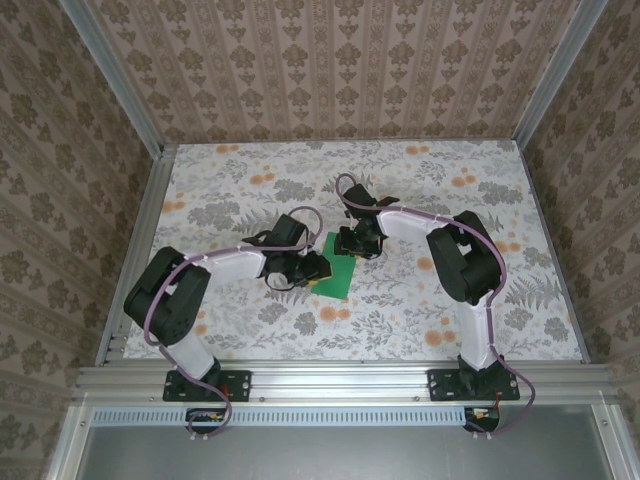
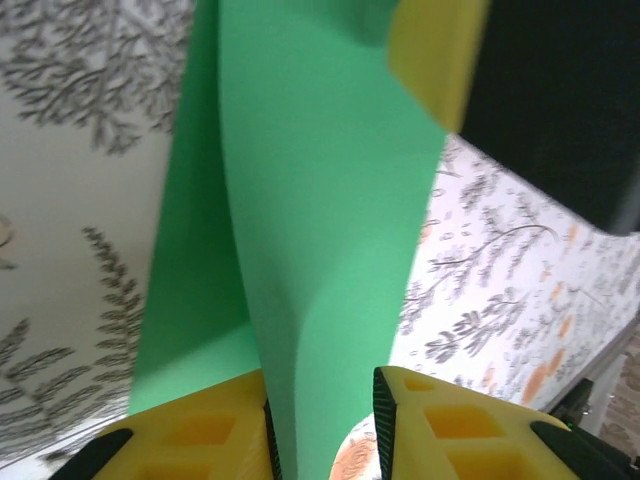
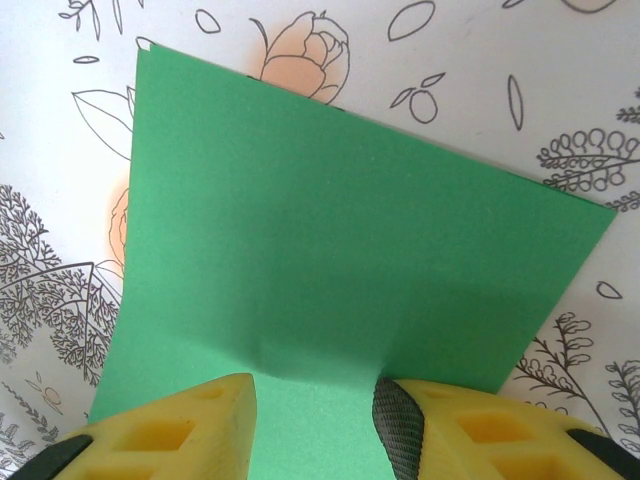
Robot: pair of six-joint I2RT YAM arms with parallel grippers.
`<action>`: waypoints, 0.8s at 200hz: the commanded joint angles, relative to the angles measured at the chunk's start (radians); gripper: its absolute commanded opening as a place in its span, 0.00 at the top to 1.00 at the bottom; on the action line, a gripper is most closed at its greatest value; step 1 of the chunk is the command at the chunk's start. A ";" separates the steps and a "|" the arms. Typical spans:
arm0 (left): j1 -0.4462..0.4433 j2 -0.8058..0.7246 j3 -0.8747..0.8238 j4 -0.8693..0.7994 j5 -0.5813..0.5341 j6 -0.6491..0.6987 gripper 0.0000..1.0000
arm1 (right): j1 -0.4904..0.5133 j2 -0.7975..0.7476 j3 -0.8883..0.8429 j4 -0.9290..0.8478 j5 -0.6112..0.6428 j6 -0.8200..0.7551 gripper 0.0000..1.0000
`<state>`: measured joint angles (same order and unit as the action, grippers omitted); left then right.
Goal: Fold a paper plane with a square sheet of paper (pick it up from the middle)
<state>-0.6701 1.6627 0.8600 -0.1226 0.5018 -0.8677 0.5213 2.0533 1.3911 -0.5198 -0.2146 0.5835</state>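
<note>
- From above: the square sheet of paper [image 1: 337,270] lies on the table [image 1: 450,300], between my left gripper [image 1: 312,268] and right gripper [image 1: 358,245].
- Left wrist: the square sheet of paper [image 2: 320,200] curls up between my left gripper's [image 2: 320,405] parted jaws; whether they grip it, I cannot tell.
- Right wrist: the square sheet of paper [image 3: 340,230] buckles between my right gripper's [image 3: 313,395] jaws; whether they grip, I cannot tell.

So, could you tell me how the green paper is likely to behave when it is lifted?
Probably floppy: the paper bows in a curve ahead of the left jaws. Likely light, since its edges look very thin. It may crease easily: a small pucker shows beside the right jaws.
</note>
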 commanded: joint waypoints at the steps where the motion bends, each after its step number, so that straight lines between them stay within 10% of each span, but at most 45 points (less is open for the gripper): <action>1: -0.006 -0.037 0.027 0.056 0.039 -0.014 0.67 | -0.006 0.123 -0.065 -0.026 0.066 0.012 0.57; 160: -0.011 -0.038 -0.015 0.185 0.086 -0.037 0.52 | -0.013 0.120 -0.070 -0.024 0.060 0.013 0.57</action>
<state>-0.6739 1.6733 0.8848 0.0547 0.5552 -0.8974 0.5163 2.0541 1.3907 -0.5198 -0.2222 0.5835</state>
